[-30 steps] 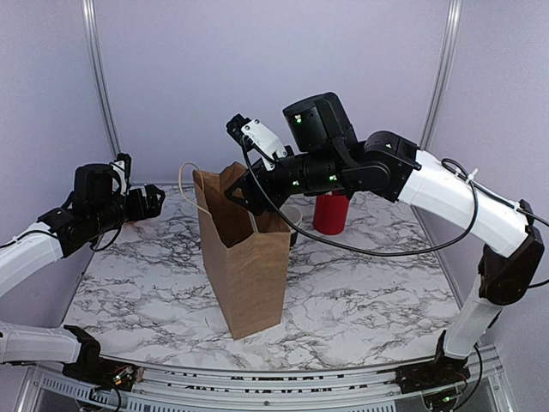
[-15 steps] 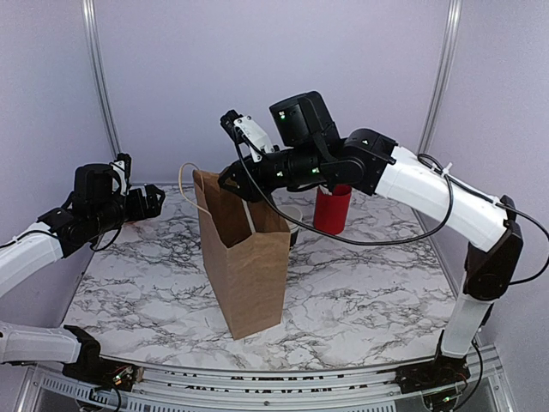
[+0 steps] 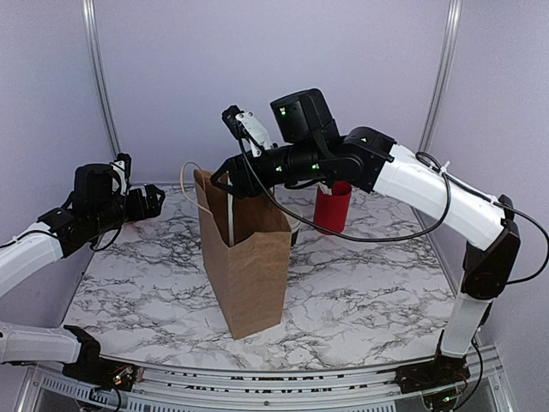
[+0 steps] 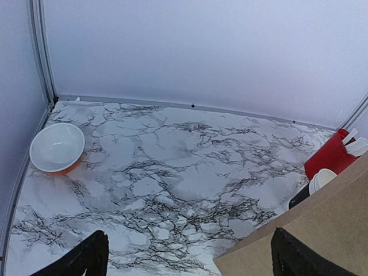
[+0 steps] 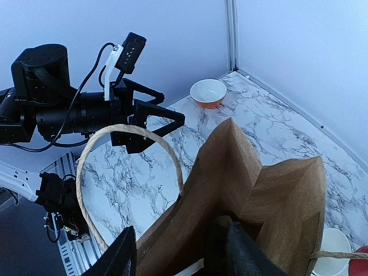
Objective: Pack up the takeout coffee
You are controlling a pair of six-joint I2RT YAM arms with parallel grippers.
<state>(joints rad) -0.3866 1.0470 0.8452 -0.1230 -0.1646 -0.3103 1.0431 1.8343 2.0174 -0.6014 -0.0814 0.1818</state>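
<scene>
We are not seeing the takeout coffee plainly in any view. A dark patch low in the mouth of the paper bag (image 3: 249, 266) in the right wrist view may be its lid or only shadow, and we cannot tell which. We are judging that it is either down in the bag or hidden behind it. If it is inside, we cannot tell whether it is standing upright.

The right gripper (image 3: 225, 184) is hanging at the left rim of the bag's mouth, pointing mostly left and only slightly down. Its fingers (image 5: 119, 257) are showing spread apart with brown paper, a white strip and the dark patch between them, so it is pinching nothing. One finger seems to be sitting outside the bag wall and the other inside. The bag's twine handle (image 5: 122, 127) is arching up just to the left of that outer finger.

If our guess is right, the coffee is lying straight below the right gripper, which is much the nearer of the two. We are thinking the next move is a clean rise, keeping clear of the wall and the handle loop so the bag is not tipping.

The left gripper (image 3: 150, 202) is hovering well apart at the far left, its fingers wide apart and empty. A red cup (image 3: 332, 210) and a stack of cups (image 4: 322, 179) are standing beyond the bag on the table (image 3: 360, 300), and a bowl (image 4: 56, 148) is sitting in the far left corner.
</scene>
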